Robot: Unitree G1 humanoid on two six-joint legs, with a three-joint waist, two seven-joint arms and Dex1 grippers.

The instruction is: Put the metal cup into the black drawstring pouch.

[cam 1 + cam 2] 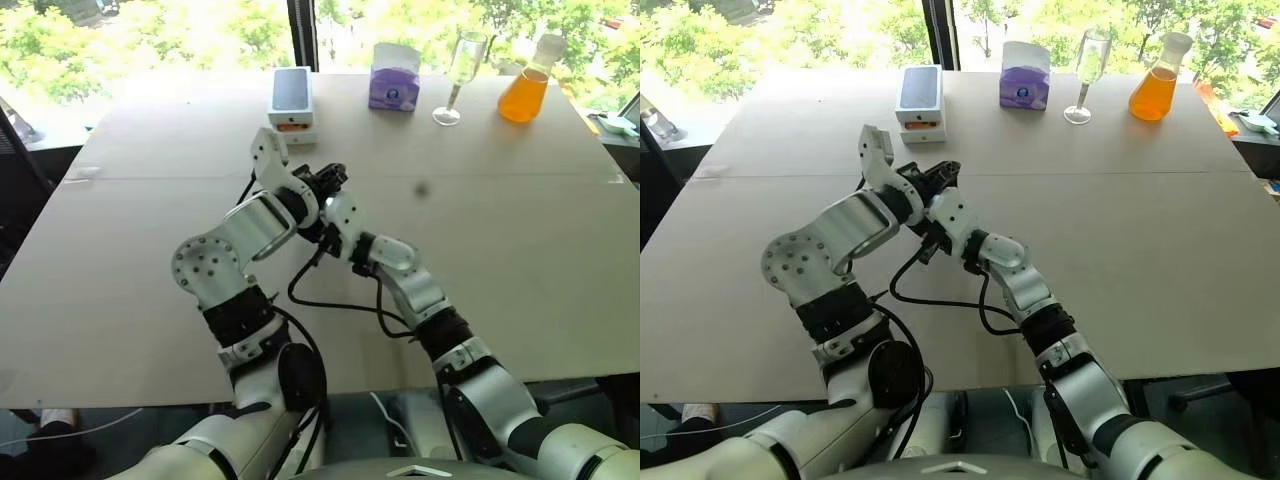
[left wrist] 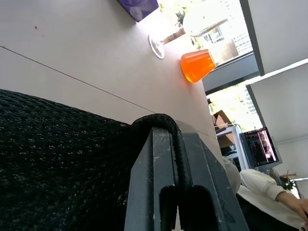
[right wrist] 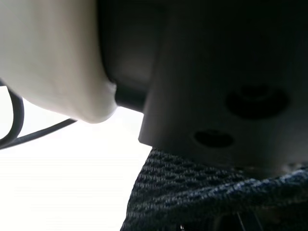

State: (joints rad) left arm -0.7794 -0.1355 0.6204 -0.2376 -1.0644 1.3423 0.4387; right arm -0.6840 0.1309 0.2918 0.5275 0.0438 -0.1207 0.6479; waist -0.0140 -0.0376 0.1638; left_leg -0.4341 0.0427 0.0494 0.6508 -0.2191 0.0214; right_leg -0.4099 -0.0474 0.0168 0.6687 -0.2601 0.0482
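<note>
At table centre, left gripper [image 2: 168,192] is pinched tight on a fold of the black drawstring pouch [image 2: 62,163]; right gripper [image 1: 325,225] is clamped on the same fabric [image 3: 192,197], likely to spread its mouth. Pouch hangs between both hands. Metal cup cannot be made out. Wine glass [image 1: 458,75] stands at 1 o'clock, well apart.

No text, label or number can be read — the purple tissue box [image 1: 394,89] and the white box [image 1: 291,97] show only blurred print.
</note>
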